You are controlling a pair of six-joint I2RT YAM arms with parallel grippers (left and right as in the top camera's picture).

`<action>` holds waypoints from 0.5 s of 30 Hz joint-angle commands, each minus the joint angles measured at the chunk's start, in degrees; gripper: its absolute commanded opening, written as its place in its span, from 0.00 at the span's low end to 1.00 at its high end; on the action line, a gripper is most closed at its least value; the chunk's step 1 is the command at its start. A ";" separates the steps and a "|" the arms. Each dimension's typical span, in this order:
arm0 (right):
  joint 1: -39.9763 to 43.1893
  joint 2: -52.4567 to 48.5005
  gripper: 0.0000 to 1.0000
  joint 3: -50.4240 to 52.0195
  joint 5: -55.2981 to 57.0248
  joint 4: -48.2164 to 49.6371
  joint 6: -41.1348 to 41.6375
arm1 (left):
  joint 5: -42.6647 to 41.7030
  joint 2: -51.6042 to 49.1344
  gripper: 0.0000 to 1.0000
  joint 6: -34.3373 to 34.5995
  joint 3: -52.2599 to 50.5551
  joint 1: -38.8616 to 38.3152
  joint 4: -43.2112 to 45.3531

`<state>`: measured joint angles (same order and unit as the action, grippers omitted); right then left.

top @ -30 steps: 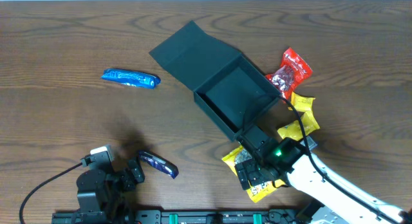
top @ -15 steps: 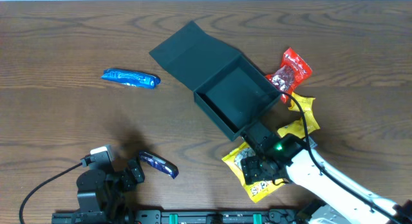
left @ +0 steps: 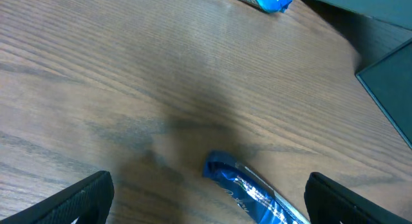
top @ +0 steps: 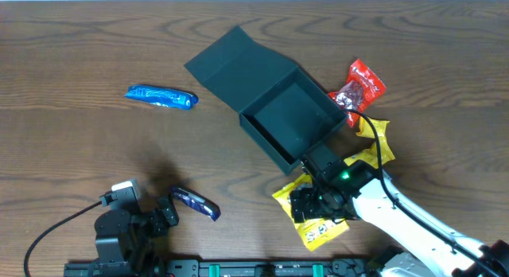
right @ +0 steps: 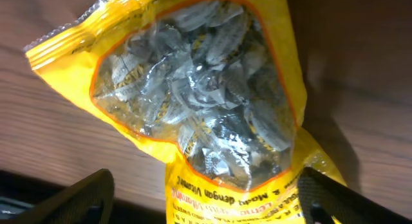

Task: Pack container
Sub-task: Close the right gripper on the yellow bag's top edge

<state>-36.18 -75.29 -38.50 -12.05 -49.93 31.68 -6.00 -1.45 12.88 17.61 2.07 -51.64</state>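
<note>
Just beside the right end effector [top: 305,207], fingers spread over a yellow packet [top: 324,231], the open container [top: 290,118].

Yellow packet [right: 199,114] (clear window) on wooden table [right: 360,69]; jaws spread wide, flanking it.

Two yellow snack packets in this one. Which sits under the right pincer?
The yellow packet lower in the overhead view, off the container's corner; the right pincer is open above it. The other yellow packet lies beside the red packet.
</note>
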 commanded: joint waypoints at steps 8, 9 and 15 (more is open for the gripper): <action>0.92 -0.37 0.91 0.39 3.04 0.87 3.43 | 0.17 0.09 0.95 -0.46 -0.83 0.17 -3.61; 0.92 -0.37 0.91 0.44 3.02 1.01 3.48 | 0.17 0.09 0.95 -0.46 -0.83 0.17 -3.61; 0.42 -1.99 0.91 1.27 3.04 3.48 3.89 | 0.17 0.09 0.95 -0.46 -0.83 0.17 -3.61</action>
<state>-35.79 -76.25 -38.15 -9.76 -46.72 34.39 -6.00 -1.45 12.88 17.61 2.07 -51.64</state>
